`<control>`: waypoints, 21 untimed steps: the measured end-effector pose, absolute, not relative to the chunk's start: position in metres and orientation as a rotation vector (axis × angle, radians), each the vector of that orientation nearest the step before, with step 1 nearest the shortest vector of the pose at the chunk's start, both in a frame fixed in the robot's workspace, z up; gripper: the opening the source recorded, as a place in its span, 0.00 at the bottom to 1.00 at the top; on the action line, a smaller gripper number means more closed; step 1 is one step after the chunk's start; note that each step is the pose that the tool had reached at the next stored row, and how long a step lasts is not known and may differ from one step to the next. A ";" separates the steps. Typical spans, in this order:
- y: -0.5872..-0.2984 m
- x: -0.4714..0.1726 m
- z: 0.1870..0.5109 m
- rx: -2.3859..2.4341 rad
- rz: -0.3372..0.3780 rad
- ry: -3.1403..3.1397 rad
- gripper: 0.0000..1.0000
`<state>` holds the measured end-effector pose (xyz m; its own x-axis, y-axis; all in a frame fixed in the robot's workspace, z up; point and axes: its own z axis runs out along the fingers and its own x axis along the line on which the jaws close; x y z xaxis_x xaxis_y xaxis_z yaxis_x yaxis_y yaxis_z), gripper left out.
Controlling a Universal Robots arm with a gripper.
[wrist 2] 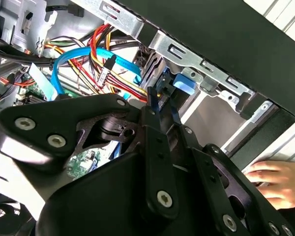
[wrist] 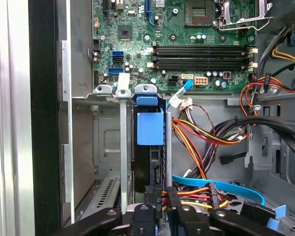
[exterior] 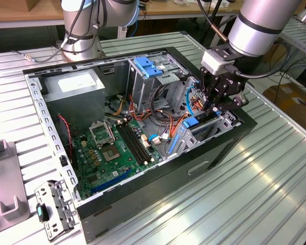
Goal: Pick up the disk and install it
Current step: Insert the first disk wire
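The disk (wrist: 150,129), a dark drive in a bright blue carrier with a rounded blue end, stands on edge in a metal bay slot at the front corner of the open computer case (exterior: 158,176). In the exterior view its blue end (exterior: 190,122) shows just below my gripper (exterior: 215,108), which reaches down into that corner. In the first wrist view my gripper (wrist: 161,196) has its two black fingers (wrist: 173,199) close together on the disk's near dark end. The second wrist view shows my gripper (wrist 2: 160,103) narrow, with the disk's blue plastic (wrist 2: 183,83) just beyond its tips.
Orange, red and light-blue cables (wrist: 206,147) run beside the bay. A tall grey cage with a blue latch plate (exterior: 147,66) stands behind, the motherboard (exterior: 115,148) beside it. A person's hand (wrist 2: 275,182) rests outside the case wall. A metal bracket (exterior: 53,209) lies on the table.
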<state>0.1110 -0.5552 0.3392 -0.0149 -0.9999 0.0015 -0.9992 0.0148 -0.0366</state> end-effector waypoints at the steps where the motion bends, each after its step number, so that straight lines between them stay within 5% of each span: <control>1: -0.555 0.111 0.341 -2.188 -0.043 2.220 0.24; 11: -0.555 0.111 0.360 -2.186 -0.047 2.218 0.23; 14: -0.555 0.111 0.360 -2.186 -0.047 2.218 0.11; 21: -0.555 0.111 0.361 -2.185 -0.048 2.218 0.11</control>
<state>0.1110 -0.5551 0.3608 -0.0149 -0.9999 0.0018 -0.9990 0.0148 -0.0417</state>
